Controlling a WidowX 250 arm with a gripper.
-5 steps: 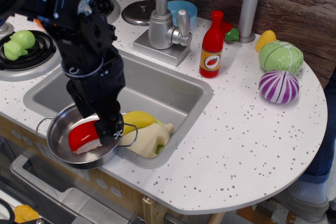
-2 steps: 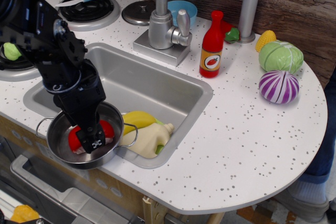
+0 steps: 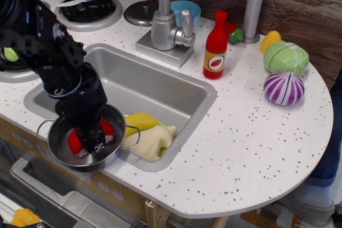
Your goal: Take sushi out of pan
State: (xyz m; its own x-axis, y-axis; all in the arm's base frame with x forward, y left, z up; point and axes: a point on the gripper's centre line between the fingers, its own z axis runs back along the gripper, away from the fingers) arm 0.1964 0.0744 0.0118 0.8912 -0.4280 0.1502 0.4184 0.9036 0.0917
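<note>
At the left front corner of the sink, the pan (image 3: 60,150) holds the sushi (image 3: 75,142), whose red top shows on both sides of the gripper (image 3: 96,143). The jaws reach down into the pan over the sushi, but it cannot be told whether they grip it already. A good grasp probably needs a firm closing across the middle, then a straight lift that clears the rim and the wire handle (image 3: 133,136) beside the yellow banana (image 3: 140,121)
</note>
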